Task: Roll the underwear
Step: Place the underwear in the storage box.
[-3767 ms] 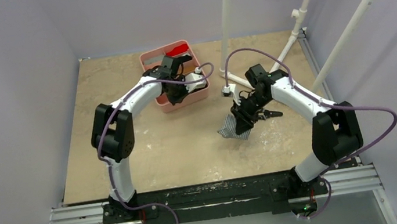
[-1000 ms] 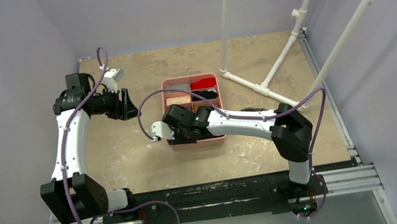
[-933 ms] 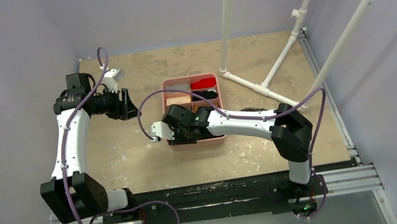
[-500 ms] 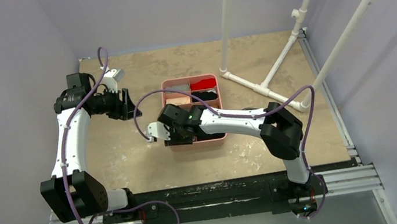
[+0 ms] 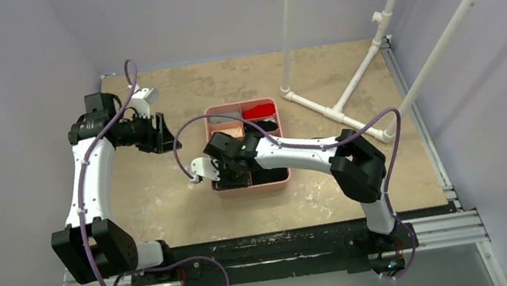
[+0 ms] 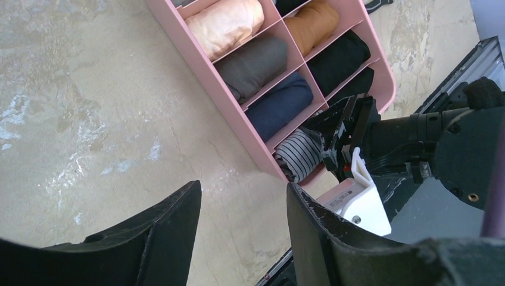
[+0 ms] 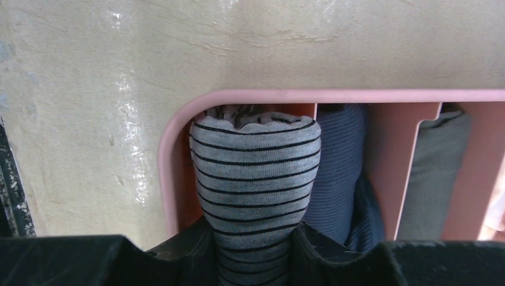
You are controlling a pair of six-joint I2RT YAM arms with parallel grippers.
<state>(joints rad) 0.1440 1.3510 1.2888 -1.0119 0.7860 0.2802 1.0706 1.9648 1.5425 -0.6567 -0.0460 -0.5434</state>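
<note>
My right gripper (image 7: 255,238) is shut on the grey striped underwear (image 7: 256,173), which is rolled into a tight bundle. The bundle sits in the corner compartment of the pink tray (image 7: 172,137), next to a navy roll (image 7: 339,173). In the left wrist view the striped roll (image 6: 301,156) shows in the tray's end slot with the right gripper (image 6: 339,134) on it. Plain black rolls (image 6: 339,59) lie in the row beside it. My left gripper (image 6: 243,196) hangs open and empty above bare table, left of the tray (image 5: 253,186). From above, the right gripper (image 5: 228,173) hides the striped roll.
Peach (image 6: 226,24), grey (image 6: 256,62) and orange-brown (image 6: 318,24) rolls fill other compartments, and a red one (image 5: 259,108) lies at the tray's far end. White pipes (image 5: 336,113) stand at the back right. A metal rail (image 5: 273,252) runs along the near edge.
Earlier the striped underwear lay on the table under my right gripper and the tray stood further back. Now the roll is in the tray. In the last second the right gripper shifted slightly left.
</note>
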